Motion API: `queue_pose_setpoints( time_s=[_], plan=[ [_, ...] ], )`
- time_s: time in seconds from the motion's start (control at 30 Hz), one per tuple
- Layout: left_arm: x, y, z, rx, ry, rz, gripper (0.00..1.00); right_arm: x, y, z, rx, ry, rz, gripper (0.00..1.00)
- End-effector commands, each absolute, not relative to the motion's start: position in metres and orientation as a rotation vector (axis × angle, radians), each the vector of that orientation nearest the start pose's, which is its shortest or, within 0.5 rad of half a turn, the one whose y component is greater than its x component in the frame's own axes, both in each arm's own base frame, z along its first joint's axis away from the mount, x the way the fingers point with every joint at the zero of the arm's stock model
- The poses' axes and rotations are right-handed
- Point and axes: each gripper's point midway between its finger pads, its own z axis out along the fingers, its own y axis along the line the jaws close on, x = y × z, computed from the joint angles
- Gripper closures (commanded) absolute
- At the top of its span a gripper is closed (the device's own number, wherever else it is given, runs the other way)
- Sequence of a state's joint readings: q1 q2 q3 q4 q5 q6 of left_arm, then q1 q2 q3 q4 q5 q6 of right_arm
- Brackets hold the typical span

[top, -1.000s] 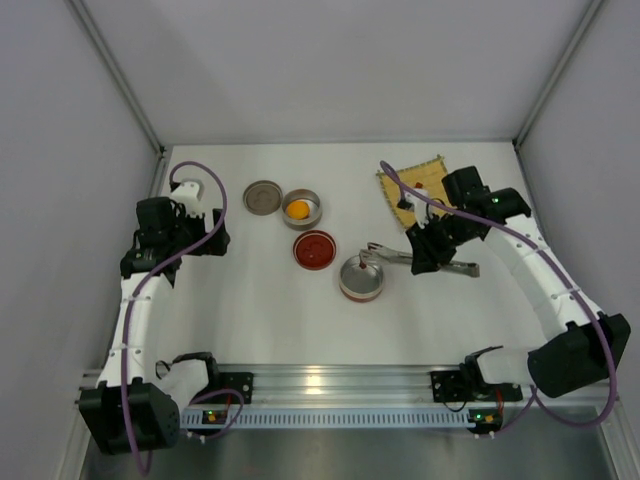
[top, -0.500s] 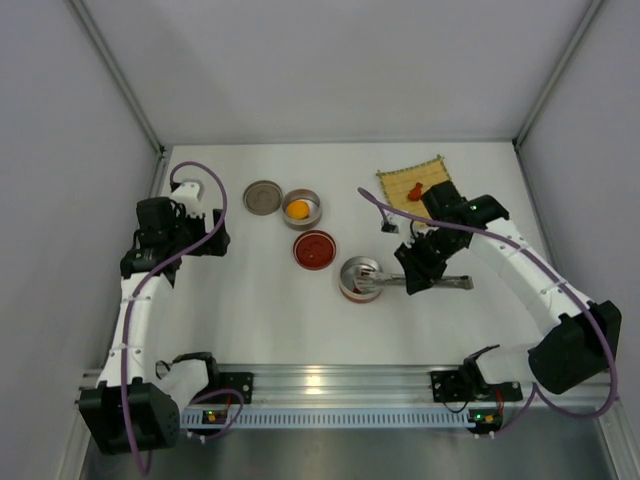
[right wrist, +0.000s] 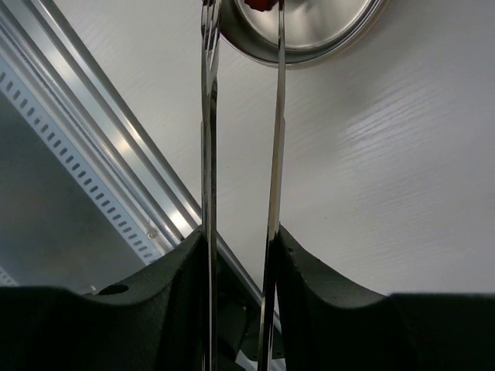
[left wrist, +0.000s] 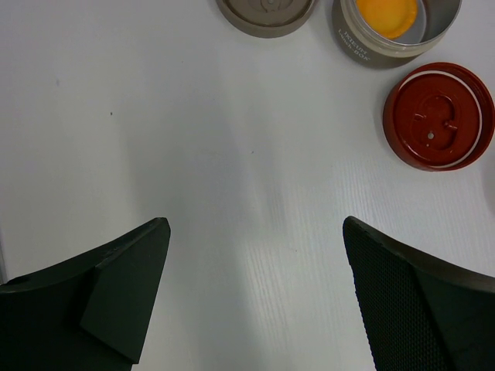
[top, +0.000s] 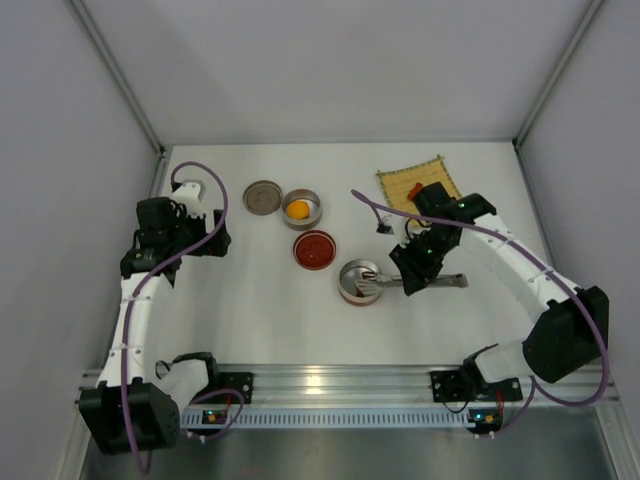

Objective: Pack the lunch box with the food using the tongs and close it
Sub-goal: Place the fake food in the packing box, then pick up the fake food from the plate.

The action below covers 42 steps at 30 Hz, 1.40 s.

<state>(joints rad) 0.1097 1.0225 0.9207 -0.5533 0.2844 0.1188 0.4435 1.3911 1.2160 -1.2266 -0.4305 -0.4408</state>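
Note:
My right gripper (top: pixel 408 274) is opening around the slim silvery tongs (top: pixel 450 281), which lie flat with their tips over an open steel bowl (top: pixel 347 292). In the right wrist view the two tong arms (right wrist: pixel 209 139) run between my fingers (right wrist: pixel 166 294) up to that bowl (right wrist: pixel 325 35), and a dark red food piece (right wrist: pixel 263 4) shows at the tips. A round orange piece (top: pixel 298 209) lies in a second steel bowl (top: pixel 313 200). Another red piece (top: pixel 415 190) sits on the bamboo mat (top: pixel 400 180). My left gripper (left wrist: pixel 255 224) hangs open over bare table at the left.
A grey-brown lid (top: pixel 263 196) lies left of the bowl with the orange piece, and a red lid (top: pixel 315 249) lies between the two bowls. The left wrist view shows the grey lid (left wrist: pixel 267 6), the orange piece (left wrist: pixel 385 11) and the red lid (left wrist: pixel 438 116). Aluminium rail (top: pixel 330 385) along the near edge.
My right gripper moved the tongs a little nearer and lower, their tips still over the steel bowl. The left arm has not moved.

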Motion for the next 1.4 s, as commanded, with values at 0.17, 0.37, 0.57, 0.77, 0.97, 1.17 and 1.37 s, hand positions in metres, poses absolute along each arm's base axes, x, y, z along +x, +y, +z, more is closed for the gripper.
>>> queue_pose_setpoints(
  time_s=[0.17,0.37,0.57,0.77,0.97,1.17,1.37],
  plan=[
    [0.297,-0.018,0.193,0.195,2.182,-0.221,0.02,0.216,0.167,0.186,-1.257,2.437,0.566,0.6],
    [0.296,-0.016,0.194,0.195,2.181,-0.211,0.01,0.228,0.173,0.207,-1.222,2.382,0.553,0.56],
    [0.297,-0.015,0.195,0.198,2.178,-0.205,0.02,0.227,0.175,0.212,-1.233,2.373,0.573,0.59],
    [0.298,-0.016,0.196,0.2,2.173,-0.207,0.01,0.235,0.163,0.213,-1.174,2.366,0.501,0.59],
    [0.299,-0.015,0.197,0.197,2.172,-0.204,0.02,0.287,0.117,0.206,-0.819,2.453,0.392,0.59],
    [0.301,-0.014,0.194,0.184,2.173,-0.202,0.01,0.35,0.063,0.215,-0.346,2.448,0.209,0.57],
    [0.304,-0.015,0.192,0.178,2.18,-0.208,0.02,0.395,0.052,0.208,-0.166,2.424,0.119,0.5]
  ],
)
